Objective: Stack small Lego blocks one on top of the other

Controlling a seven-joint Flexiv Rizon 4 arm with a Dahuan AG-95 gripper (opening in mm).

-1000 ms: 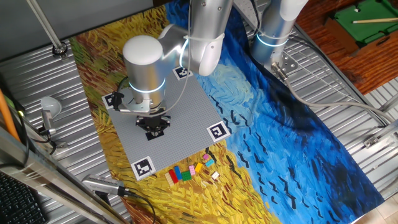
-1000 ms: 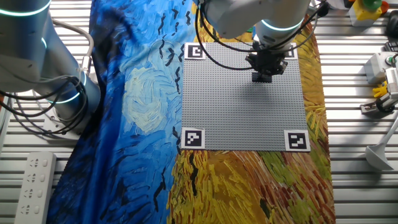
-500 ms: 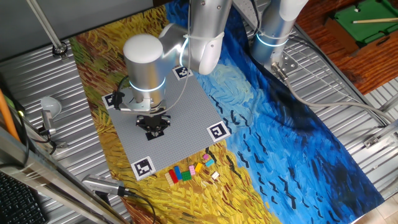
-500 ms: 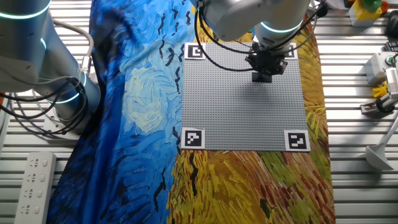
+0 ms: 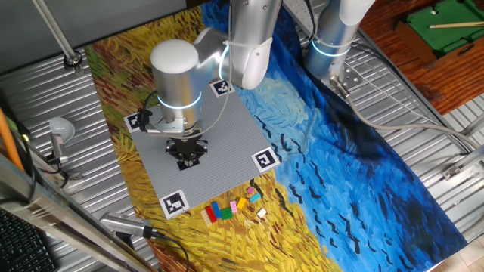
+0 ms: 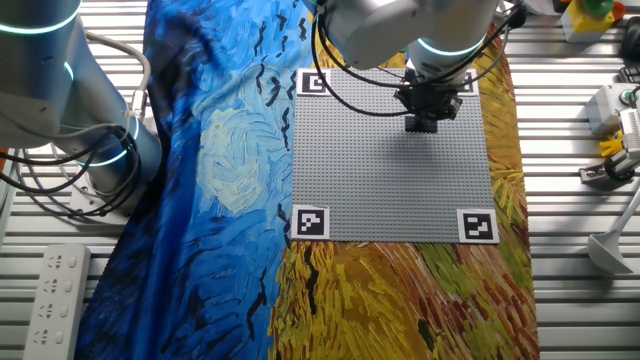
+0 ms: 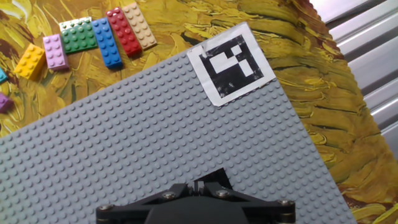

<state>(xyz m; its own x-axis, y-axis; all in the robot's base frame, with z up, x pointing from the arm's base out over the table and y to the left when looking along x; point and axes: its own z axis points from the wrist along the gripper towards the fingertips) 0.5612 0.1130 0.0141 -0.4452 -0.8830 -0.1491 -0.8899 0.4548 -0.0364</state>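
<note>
With the gripper point(image 5: 186, 155) low over the grey baseplate point(image 5: 227, 143), jaws closed, nothing seen held, the small Lego blocks point(image 7: 93, 38) beyond the baseplate's marker corner could be scattered by a misjudged approach.

No readable text anywhere; only black-and-white square markers point(image 7: 231, 62) on the grey baseplate point(image 7: 124, 155).

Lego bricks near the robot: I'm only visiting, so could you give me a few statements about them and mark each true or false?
1. The bricks lie on the cloth, off the baseplate. True.
2. The gripper is right above the bricks. False: it is over the baseplate, apart from them.
3. The red brick lies beside the blue brick. True.
4. The bricks form a tower. False: they lie side by side.
</note>
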